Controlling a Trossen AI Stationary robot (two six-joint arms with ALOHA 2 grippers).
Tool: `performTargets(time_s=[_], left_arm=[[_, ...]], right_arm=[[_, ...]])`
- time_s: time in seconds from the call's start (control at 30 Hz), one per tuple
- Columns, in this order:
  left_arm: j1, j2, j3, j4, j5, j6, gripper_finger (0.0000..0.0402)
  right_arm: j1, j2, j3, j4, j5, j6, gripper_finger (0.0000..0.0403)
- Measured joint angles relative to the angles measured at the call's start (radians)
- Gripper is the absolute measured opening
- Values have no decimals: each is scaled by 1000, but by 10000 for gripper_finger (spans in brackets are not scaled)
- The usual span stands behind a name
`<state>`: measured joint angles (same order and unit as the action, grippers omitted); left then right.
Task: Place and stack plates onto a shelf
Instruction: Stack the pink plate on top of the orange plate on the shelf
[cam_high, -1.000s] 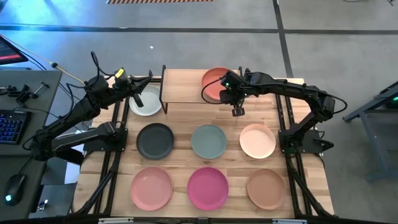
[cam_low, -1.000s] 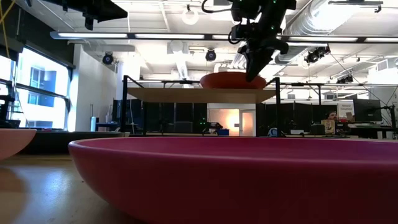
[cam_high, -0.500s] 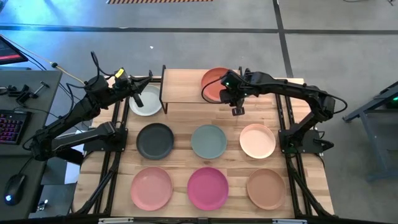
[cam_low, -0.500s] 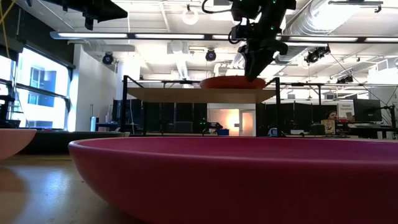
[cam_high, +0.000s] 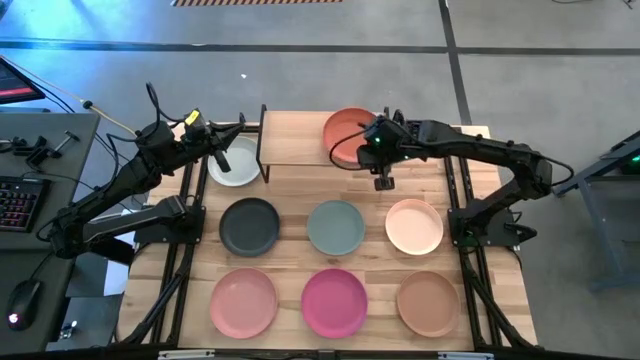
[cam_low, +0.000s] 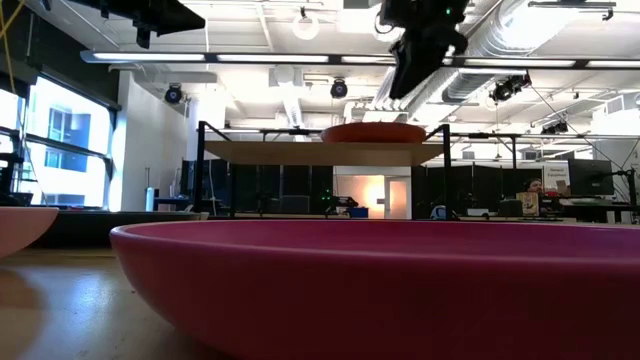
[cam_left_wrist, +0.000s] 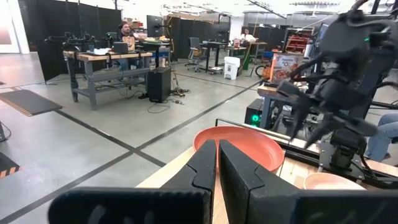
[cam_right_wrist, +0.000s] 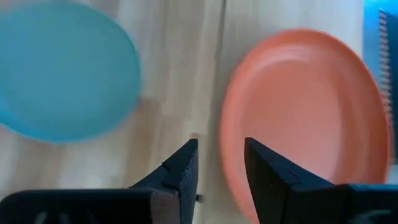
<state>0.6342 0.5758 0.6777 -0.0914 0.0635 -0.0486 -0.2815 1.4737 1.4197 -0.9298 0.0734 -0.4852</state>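
Both arms are dark, near-black, built from chunky jointed links with thin black cables looping off them — the left arm (cam_high: 120, 190) has a small yellow tag up by the wrist. The right arm (cam_high: 480, 160) shows a little green light near its wrist. Fingers (cam_right_wrist: 180, 171) are matte black wedges, flat-faced with angular tips — no markings on them.

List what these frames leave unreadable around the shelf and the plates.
- White-grey plate, high view: the left gripper covers part of it, so contact cannot be judged.
- Low view: the magenta plate fills the foreground and hides the rest of the table.
- Shelf legs, high view: mostly hidden under its top.
- Right wrist view: motion blur smears the sage green plate and the terracotta plate.
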Motion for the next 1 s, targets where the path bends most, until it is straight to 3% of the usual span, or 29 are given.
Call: performTargets(time_s=[0.33, 0.8, 1.0], left_arm=[[0, 0, 0, 0, 0, 0, 8], [0, 0, 0, 0, 0, 0, 8], [0, 0, 0, 0, 0, 0, 8]], right_arm=[[123, -4, 0, -55, -161, 328, 110], [362, 44, 0, -29, -130, 813, 110], [483, 107, 0, -5, -99, 949, 110]])
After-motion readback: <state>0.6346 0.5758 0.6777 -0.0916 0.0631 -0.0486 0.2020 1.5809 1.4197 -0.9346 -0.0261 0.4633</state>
